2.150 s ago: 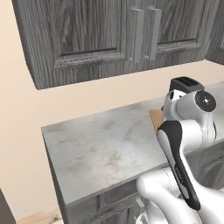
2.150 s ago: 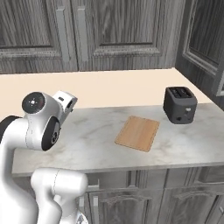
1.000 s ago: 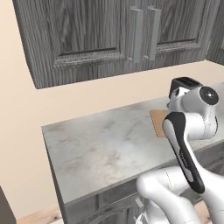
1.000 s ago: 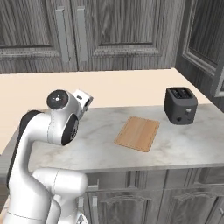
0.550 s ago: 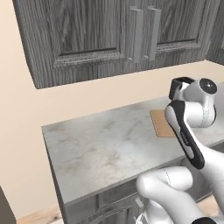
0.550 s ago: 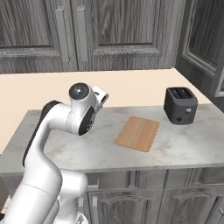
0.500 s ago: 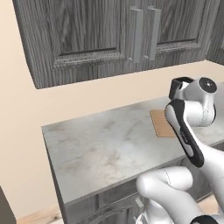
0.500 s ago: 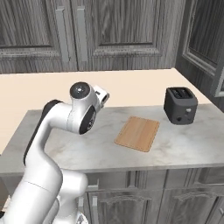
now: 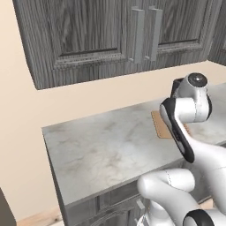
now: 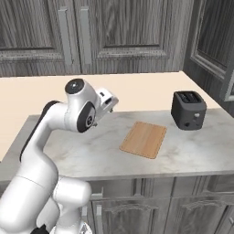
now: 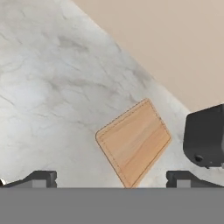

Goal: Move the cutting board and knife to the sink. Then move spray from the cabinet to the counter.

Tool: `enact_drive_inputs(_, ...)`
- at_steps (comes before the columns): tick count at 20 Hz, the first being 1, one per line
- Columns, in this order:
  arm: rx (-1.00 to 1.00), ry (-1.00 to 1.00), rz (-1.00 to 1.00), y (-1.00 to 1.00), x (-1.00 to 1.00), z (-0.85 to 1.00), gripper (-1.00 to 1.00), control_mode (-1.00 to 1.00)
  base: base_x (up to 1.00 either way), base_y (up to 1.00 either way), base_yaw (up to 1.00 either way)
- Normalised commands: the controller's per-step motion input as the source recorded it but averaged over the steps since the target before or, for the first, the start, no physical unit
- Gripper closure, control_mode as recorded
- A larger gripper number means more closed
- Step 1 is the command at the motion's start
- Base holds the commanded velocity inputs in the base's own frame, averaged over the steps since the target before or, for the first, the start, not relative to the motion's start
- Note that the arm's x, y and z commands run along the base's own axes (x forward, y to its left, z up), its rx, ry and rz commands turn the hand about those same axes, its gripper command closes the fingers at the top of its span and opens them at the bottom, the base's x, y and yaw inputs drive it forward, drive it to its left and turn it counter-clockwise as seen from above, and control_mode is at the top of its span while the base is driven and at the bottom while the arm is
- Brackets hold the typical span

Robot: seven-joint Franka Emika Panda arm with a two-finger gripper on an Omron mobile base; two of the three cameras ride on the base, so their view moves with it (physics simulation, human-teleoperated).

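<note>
The counter [image 10: 91, 151] is a grey-white marbled slab over dark base cabinets, running along a beige wall. The board [image 10: 144, 139] lies flat on it, ahead of and below the gripper [image 11: 111, 178], whose wide-apart tips frame its near corner in the hand view. The black toaster [image 10: 188, 109] stands beyond the board, apart from it.

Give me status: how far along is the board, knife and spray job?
Done: nothing visible. The cutting board lies flat on the counter left of the toaster, nothing on it. In hand: nothing; the pincer is open, above the counter, looking at the board. Left: board and knife to the sink, then spray out of the closed cabinet.
</note>
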Motion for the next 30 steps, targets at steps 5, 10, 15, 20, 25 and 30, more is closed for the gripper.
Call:
enact_drive_inputs(5, 0.00, 0.00, -0.31, 0.00, 0.00, -0.05, -1.00, -1.00, 0.00, 0.00, 0.00)
enact_drive_inputs(10, 0.00, 0.00, -0.11, 0.00, 0.00, 0.00, -1.00, -1.00, 0.00, 0.00, 0.00)
enact_drive_inputs(15, 0.00, 0.00, 0.17, -0.18, 0.00, -0.02, -1.00, -1.00, 0.00, 0.00, 0.00)
enact_drive_inputs(20, 0.00, 0.01, 0.34, -0.27, 0.00, -0.11, -1.00, -1.00, 0.00, 0.00, 0.00)
enact_drive_inputs(25, 0.04, 0.00, 0.19, -0.42, 0.02, -0.04, -1.00, -1.00, 0.00, 0.00, 0.00)
enact_drive_inputs(30, 0.00, 0.00, 0.15, -0.21, -0.01, -0.07, -1.00, -1.00, 0.00, 0.00, 0.00)
